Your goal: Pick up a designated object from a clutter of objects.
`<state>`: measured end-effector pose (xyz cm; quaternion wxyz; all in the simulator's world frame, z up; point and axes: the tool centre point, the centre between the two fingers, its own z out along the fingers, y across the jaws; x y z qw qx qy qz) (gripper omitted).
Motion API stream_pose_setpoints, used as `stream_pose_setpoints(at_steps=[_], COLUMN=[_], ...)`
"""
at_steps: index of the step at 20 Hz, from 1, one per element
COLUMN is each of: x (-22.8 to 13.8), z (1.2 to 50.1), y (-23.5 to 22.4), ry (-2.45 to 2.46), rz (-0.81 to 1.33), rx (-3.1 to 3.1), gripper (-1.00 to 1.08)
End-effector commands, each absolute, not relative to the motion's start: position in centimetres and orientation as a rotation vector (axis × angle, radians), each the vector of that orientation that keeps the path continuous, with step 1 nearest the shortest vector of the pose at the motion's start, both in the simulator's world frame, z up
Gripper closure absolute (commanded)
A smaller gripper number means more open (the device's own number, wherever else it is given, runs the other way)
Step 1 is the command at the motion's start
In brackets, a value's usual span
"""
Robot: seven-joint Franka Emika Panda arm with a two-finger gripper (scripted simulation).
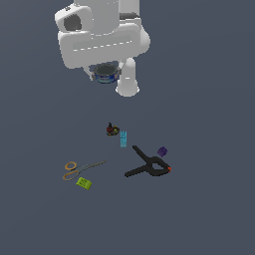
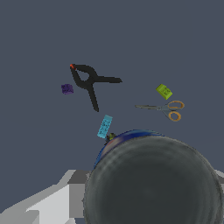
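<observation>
The designated object, a short round can (image 1: 105, 75) with a blue band, hangs under the white hand at the top of the exterior view. My gripper (image 1: 105, 73) is shut on it. Its dull grey flat top (image 2: 153, 183) fills the near part of the wrist view, with a pale finger (image 2: 57, 199) beside it. The rest of the clutter of objects lies far from the can on the dark floor, around the black spring clamp (image 1: 149, 166). The fingertips themselves show at the can's sides.
On the floor lie yellow-handled scissors (image 1: 79, 169), a green block (image 1: 83, 183), a cyan block (image 1: 123, 139), a purple cube (image 1: 162, 151) and a dark multicoloured lump (image 1: 112, 130). A white arm part (image 1: 128, 79) stands beside the can.
</observation>
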<state>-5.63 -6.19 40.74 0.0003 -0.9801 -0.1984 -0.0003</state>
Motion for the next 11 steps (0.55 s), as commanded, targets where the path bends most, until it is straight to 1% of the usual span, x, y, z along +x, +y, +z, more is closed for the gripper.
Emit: stream_pose_setpoints(at_steps=[1,6,11], x=[-6.4,-7.3,-7.5], z=[42.3,44.2,44.8], y=[-6.3,-6.6,-6.6], ry=[-0.623,-0.623,-0.623], rz=[0.000,0.000,0.000], rx=[-3.078,-3.079,-3.079], gripper=[1.08,1.08,1.08])
